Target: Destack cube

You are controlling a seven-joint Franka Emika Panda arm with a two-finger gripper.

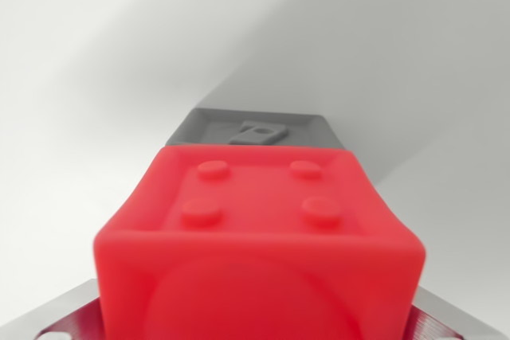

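**A:** What's the surface like?

**B:** A plain white desk [96, 61], matte, with soft grey shading across the upper part of the wrist view and a brighter patch at the view's left. No desk edge or corner shows, so I can't place anything against one. Nothing of the room beyond it is visible.

**A:** Any brands, labels, writing?

**B:** None that I can read. The red cube [259, 236] has four round studs on its upper face and a large round raised shape on the face nearest the camera. No letters on either.

**A:** Where does the cube sit?

**B:** It fills the lower middle of the view, very close to the lens and slightly blurred. Behind it, partly hidden, is a grey block [255, 127] with a recessed top and a small slotted piece inside the recess. Whether the two touch, I can't tell.

**A:** And the end effector?

**B:** Only grey metal parts [68, 316] show at the bottom corners, either side of the cube. The fingertips are hidden, so how far open it is I cannot tell, but it holds the cube.

**A:** Open room?

**B:** Bare white desk lies to the view's left, right and beyond the grey block.
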